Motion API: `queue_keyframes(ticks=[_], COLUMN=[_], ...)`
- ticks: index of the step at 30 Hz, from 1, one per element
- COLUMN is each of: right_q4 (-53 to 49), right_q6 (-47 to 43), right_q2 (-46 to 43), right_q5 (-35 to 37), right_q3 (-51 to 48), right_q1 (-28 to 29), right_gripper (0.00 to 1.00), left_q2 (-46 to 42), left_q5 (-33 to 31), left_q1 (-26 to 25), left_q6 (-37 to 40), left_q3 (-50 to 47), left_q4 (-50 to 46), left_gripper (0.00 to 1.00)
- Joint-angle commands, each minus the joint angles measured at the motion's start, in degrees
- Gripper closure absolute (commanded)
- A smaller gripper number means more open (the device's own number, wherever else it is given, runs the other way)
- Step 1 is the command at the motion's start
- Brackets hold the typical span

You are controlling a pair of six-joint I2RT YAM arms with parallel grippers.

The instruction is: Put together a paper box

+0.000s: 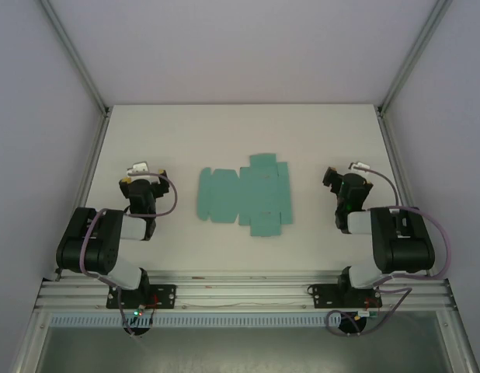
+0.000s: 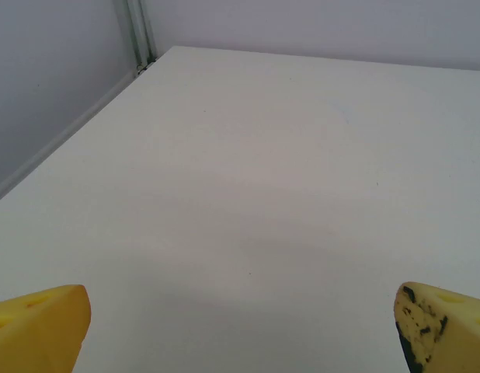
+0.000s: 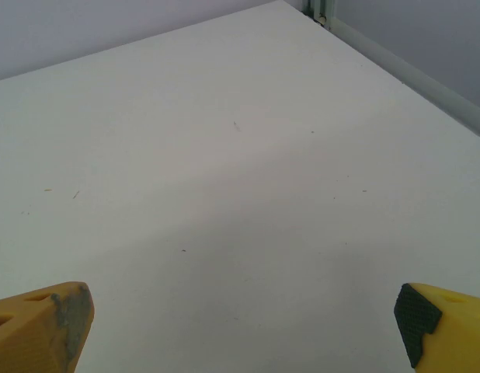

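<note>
- Left gripper (image 1: 144,180): jaws released wide, nothing in them. In the wrist view my 2 yellow fingertips (image 2: 40,326) sit in the bottom corners over bare table (image 2: 248,155).
- Paper box (image 1: 246,194): a flat teal die-cut sheet lying mid-table with every flap down. It is at 3 o'clock from my left gripper and 9 o'clock from my right gripper (image 1: 339,185), well apart from both.
- Step in hand, my read: reach in for fold 1. Nothing is folded yet.
- Doing it well: I'd bring the left in from 9 o'clock and pin the long left panel first. Then the right comes in low from 3 o'clock, gets 1 finger under an edge flap and lifts along the crease.
- Risk: thin card on a smooth top will likely skid or buckle if only 1 side pushes, so hold before folding.
- Right gripper: jaws also released wide and empty. Its fingertips (image 3: 38,330) frame bare table in the wrist view.
- Left arm pose: base at 7 o'clock of the table, elbow folded back over it, wrist tucked in, gripper aimed at 12 o'clock.
- Right arm pose: mirror of the left. Base at 5 o'clock, elbow folded back, gripper aimed roughly at 11 o'clock.
</note>
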Motion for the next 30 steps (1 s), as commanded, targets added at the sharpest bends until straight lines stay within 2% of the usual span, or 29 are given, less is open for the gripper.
queue_keyframes(ticks=[1,16,19,26,27,30], right_q4=[0.4,0.3,0.3,0.9,0.4,-13.1], right_q6=[0.8,0.7,0.9,0.8,0.7,0.8], right_q2=[-1.0,-0.9,-0.8,-1.1,-1.6,-6.5], right_q5=[0.5,0.5,0.6,0.4,0.6,0.0], right_q3=[0.9,0.9,1.0,0.8,1.2,6.2], right_q1=[-0.2,-0.2,-0.2,-0.2,-0.2,-0.2], right_gripper=[0.0,0.0,0.0,0.0,0.0,0.0], left_q2=[-0.7,-0.7,-0.6,-0.6,-1.4,-8.4], left_q5=[0.5,0.6,3.6,3.5,2.9,1.9], left_q1=[0.4,0.4,0.4,0.4,0.4,0.4], left_q6=[-0.8,-0.7,0.4,0.5,0.5,-0.6], left_q3=[0.7,0.7,1.3,1.3,1.8,6.7], left_q4=[1.3,1.2,0.3,0.8,0.1,-15.4], left_gripper=[0.0,0.0,0.0,0.0,0.0,0.0])
